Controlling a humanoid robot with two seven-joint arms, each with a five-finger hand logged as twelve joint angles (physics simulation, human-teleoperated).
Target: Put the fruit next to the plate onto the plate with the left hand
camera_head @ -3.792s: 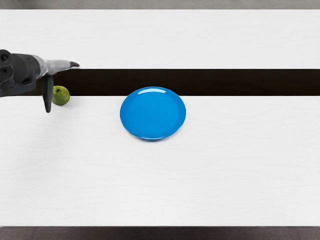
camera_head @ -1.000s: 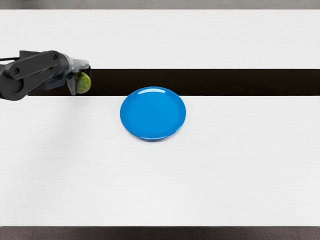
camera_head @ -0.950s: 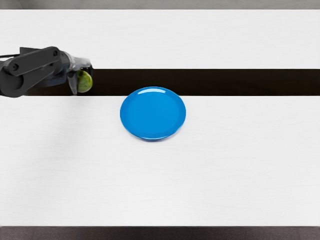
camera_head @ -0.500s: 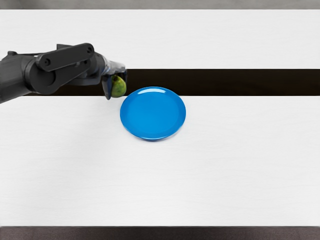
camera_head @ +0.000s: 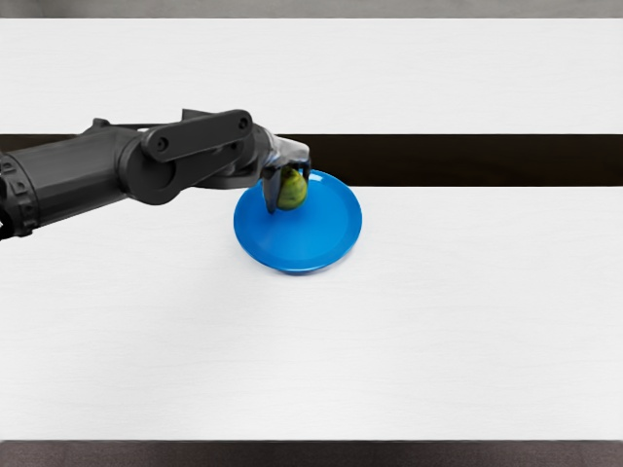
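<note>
We see the left robot hand (camera_head: 283,165) holding the green fruit (camera_head: 292,189) over the blue plate (camera_head: 313,236).
Its dark arm reaches in from the desk's (camera_head: 409,321) left edge, and its fingers are curled down around the fruit, pinching it from above. The fruit hangs over the plate's far left part; we cannot tell whether it touches the plate. The plate lies at the desk's far edge, beside the dark gap, a little left of the middle.

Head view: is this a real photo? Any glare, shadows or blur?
Head view: a simulator render, sharp everywhere, no blur; light lies flat and even on the white table; the blue plate has a pale sheen along its far rim; the green fruit looks dim where the left hand covers it.
</note>
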